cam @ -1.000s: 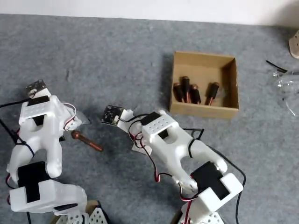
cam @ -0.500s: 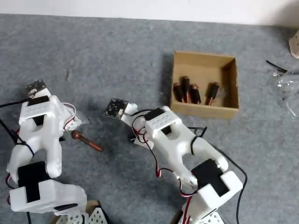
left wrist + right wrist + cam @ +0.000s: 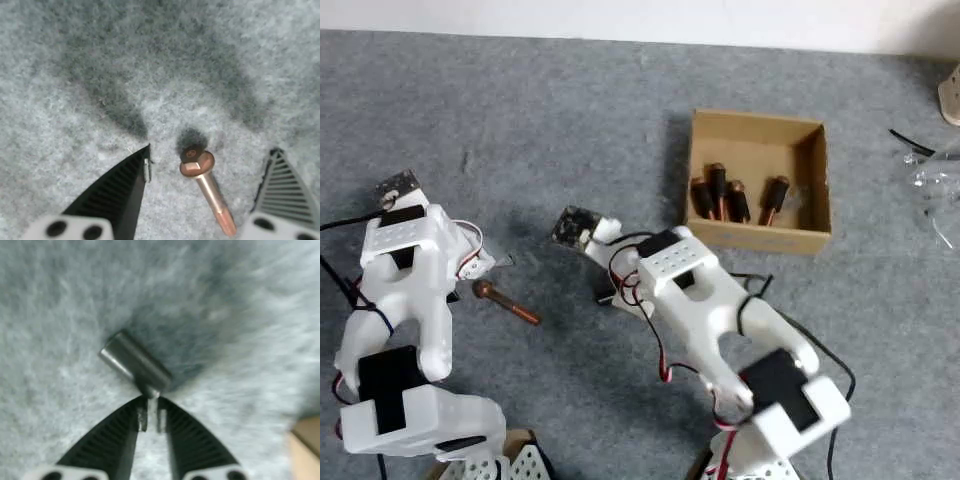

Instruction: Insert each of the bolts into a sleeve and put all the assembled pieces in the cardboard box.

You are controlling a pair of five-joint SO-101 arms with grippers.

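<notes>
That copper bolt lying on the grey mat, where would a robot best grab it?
Probably the smooth shank of the bolt, mid-length, coming straight down with the jaws across it. It lies flat on the mat, and its flanged head is wider. The left gripper hangs open astride it.

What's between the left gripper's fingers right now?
Left wrist view: a copper bolt lies untouched on the carpet inside the open left gripper.

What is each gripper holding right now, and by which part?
Right gripper holds nothing: nearly closed, just short of the dark grey metal sleeve. Left gripper holds nothing: open astride the copper hex-head bolt.
</notes>
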